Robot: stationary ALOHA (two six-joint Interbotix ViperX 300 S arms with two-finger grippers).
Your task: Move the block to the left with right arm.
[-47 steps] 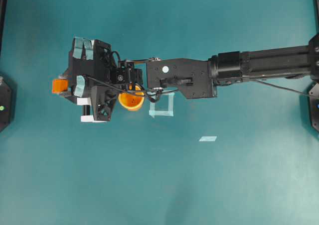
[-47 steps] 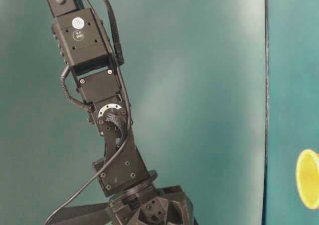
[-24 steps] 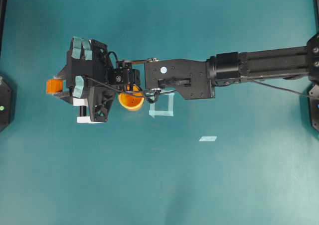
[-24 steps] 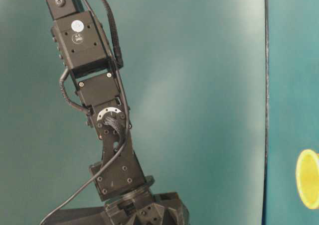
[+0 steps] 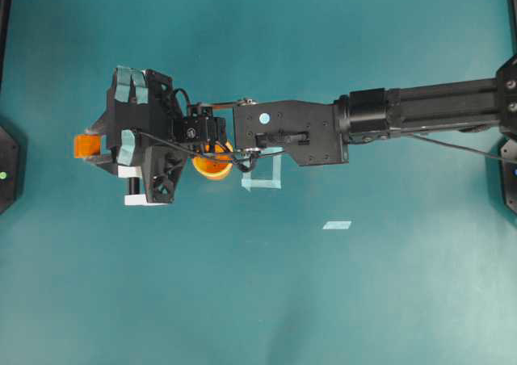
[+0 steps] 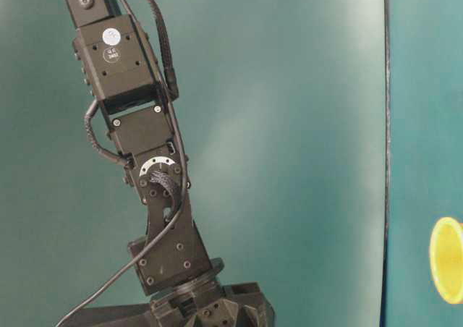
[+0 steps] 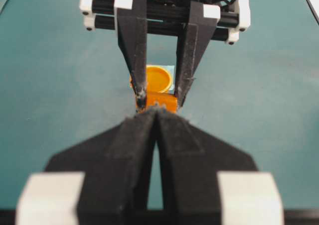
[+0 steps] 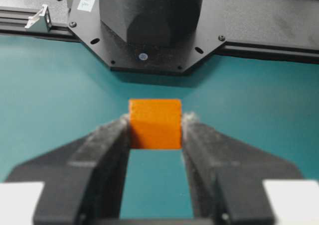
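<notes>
Far left over the teal table point(image 5: 242, 300), the block point(image 5: 86, 146) sat clenched between the right claw's point(image 5: 95, 146) fingers, the left claw point(image 7: 155, 116) was pressed closed, and the cup point(image 5: 212, 165) stood under the right arm point(image 5: 388, 119).

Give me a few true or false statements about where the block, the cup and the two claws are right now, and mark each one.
1. The right claw is shut on the orange block. True.
2. The block sits inside the cup. False: it is between the right claw's fingers, left of the cup in the overhead view.
3. The left claw is closed and holds nothing. True.
4. The cup stands in the middle of the tape square. False: it is just left of the square.
</notes>
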